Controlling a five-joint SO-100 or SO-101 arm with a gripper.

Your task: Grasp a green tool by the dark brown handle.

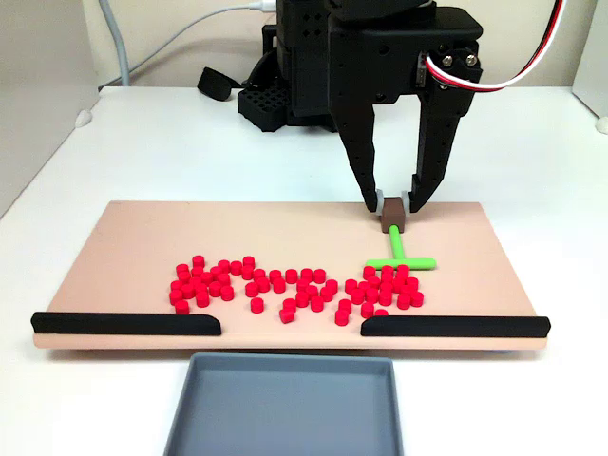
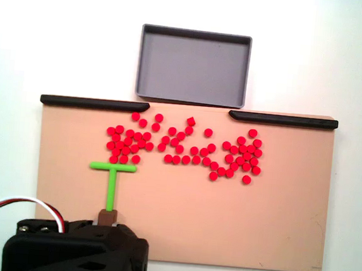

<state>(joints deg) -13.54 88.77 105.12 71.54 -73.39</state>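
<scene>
Board: a pink board (image 1: 142,247) lies flat on the white tabletop (image 1: 532,142).
Tool: the green tool (image 1: 399,255) lies on the board, its stem running from the handle to a short crossbar that touches the red pieces.
Handle: the brown handle (image 1: 393,223) sits at the stem's end farthest from the tray, near the board's edge by the arm.
Gripper: the black gripper (image 1: 393,202) points down over the handle; in the front fixed view the jaws stand a little apart, one tip on each side of the handle's top, seemingly touching it; whether they grip it firmly I cannot tell.
Red pieces: many small red pieces (image 1: 285,285) lie scattered across the board between the tool and the strips.
Strips: two black strips (image 1: 128,323) run along the board's edge nearest the tray.
Tray: a grey tray (image 2: 193,64) sits on the tabletop just beyond that edge.
</scene>
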